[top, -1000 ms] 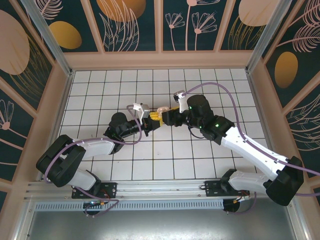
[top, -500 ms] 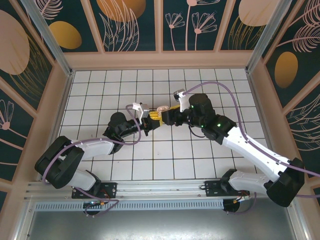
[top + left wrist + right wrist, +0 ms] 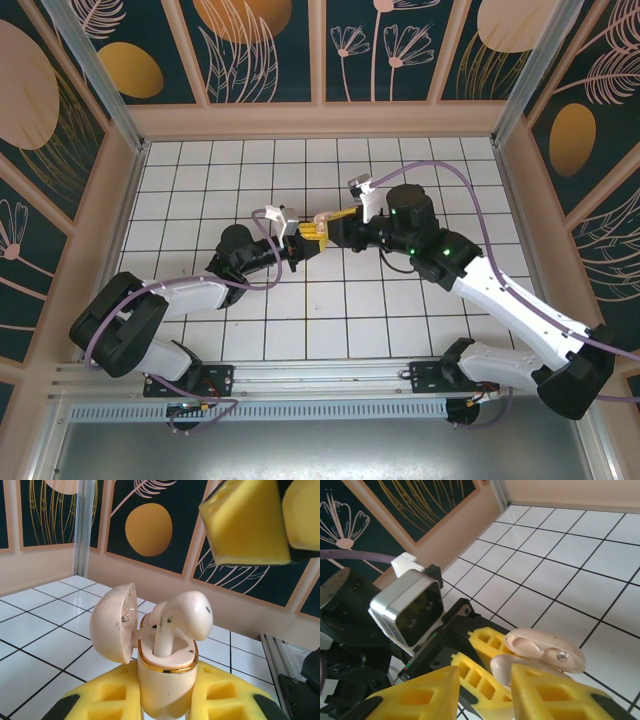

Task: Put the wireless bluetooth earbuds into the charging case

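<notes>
Right arm, top view: slightly higher than a second ago, with the right tool [image 3: 332,220] kept just beside the charging case [image 3: 321,217] near mid worktop [image 3: 200,180].
Left tool [image 3: 303,242], top view: clamped on the case, probably to steady it for the other arm.
Charging case [image 3: 165,680], left wrist view: upright between two yellow fingers, lid [image 3: 112,622] hinged open to the left so the sockets face up.
Earbud [image 3: 180,620], left wrist view: stem down in the case, head standing above the gold rim, likely not yet pressed home.
Right tool [image 3: 286,530], left wrist view: above and right of the earbud, not touching it.
Right tool [image 3: 485,680], right wrist view: fingers slightly apart with nothing between them, poised over the earbud [image 3: 502,667], perhaps for a push.
Count: two tools, one case, one earbud plainly seen; a second cannot be made out.
</notes>
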Available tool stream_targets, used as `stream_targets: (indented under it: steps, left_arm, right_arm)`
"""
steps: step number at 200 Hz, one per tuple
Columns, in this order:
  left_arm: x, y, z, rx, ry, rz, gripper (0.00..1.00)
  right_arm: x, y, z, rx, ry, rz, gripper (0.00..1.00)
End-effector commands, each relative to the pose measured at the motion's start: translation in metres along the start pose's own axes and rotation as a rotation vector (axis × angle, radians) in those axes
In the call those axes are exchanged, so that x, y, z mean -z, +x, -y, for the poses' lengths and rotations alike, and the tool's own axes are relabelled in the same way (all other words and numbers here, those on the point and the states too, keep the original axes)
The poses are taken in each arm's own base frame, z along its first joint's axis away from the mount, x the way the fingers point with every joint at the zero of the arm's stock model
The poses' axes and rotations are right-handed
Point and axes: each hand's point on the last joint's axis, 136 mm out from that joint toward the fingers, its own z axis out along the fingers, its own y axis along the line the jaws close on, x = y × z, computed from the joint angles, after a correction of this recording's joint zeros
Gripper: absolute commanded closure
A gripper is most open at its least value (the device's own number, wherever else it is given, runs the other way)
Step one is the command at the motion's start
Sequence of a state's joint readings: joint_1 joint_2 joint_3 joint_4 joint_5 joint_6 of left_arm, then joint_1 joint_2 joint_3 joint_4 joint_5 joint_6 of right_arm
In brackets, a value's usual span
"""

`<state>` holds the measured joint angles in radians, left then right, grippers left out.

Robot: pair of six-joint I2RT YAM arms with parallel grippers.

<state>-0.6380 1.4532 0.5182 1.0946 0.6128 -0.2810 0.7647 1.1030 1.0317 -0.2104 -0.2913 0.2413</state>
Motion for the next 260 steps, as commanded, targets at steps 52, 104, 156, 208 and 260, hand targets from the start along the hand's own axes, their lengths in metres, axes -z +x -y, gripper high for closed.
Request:
stream_targets:
  steps: [52, 104, 156, 208, 260]
  left_arm:
    - [0.0, -0.022, 0.009, -0.057, 0.029, 0.048, 0.98]
    - [0.0, -0.024, 0.011, -0.063, 0.036, 0.052, 0.98]
    - [0.0, -0.026, 0.015, -0.071, 0.058, 0.051, 0.98]
    - [-0.002, -0.026, 0.017, -0.072, 0.075, 0.047, 0.98]
    - [-0.002, -0.027, 0.021, -0.083, 0.098, 0.045, 0.98]
  right_arm:
    - [-0.011, -0.005, -0.004, 0.009, -0.036, -0.023, 0.72]
    - [-0.014, -0.001, 0.001, 0.005, -0.019, -0.036, 0.77]
    - [-0.016, 0.001, 0.011, -0.003, 0.02, -0.046, 0.81]
    - [-0.015, 0.0, 0.025, -0.028, 0.078, -0.037, 0.81]
    - [-0.019, 0.004, 0.01, -0.006, -0.019, -0.065, 0.8]
